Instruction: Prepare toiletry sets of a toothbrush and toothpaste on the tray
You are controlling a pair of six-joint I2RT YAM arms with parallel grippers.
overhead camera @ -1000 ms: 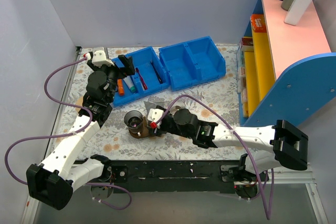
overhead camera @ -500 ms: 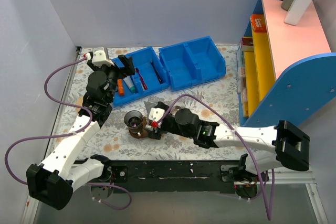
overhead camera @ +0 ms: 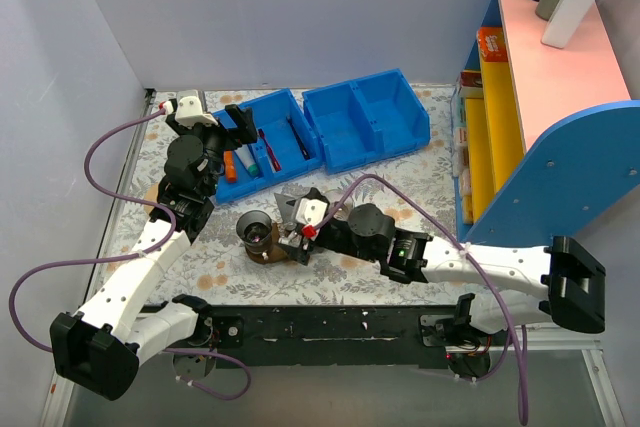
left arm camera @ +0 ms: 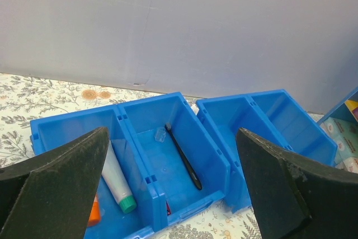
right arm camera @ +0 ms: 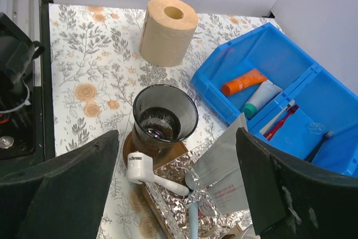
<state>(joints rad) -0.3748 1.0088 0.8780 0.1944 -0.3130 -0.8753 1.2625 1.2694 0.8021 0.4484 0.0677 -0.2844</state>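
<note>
From the top camera I see the tray (overhead camera: 262, 253) near the arm bases, with a dark cup (overhead camera: 254, 230) on its left end and the right gripper (overhead camera: 296, 240) low over its middle. The left gripper (overhead camera: 238, 122) hangs above the blue bin (overhead camera: 275, 97), well beyond the tray. In the left wrist camera the fingers stand wide apart and hold nothing; below them the bin contains a teal-capped tube (left arm camera: 118, 182), an orange tube (left arm camera: 94, 214) and a dark toothbrush (left arm camera: 184, 158). In the right wrist camera the fingers are also wide apart and clamp nothing. Between them the toothpaste (right arm camera: 224, 166) lies over the tray beside the cup. The toothbrush (right arm camera: 193, 216) lies just next to it, but I cannot tell if it rests fully on the tray. I judge that one set is nearly laid down, and any further sets, from the things in the bin, are not yet begun.
</note>
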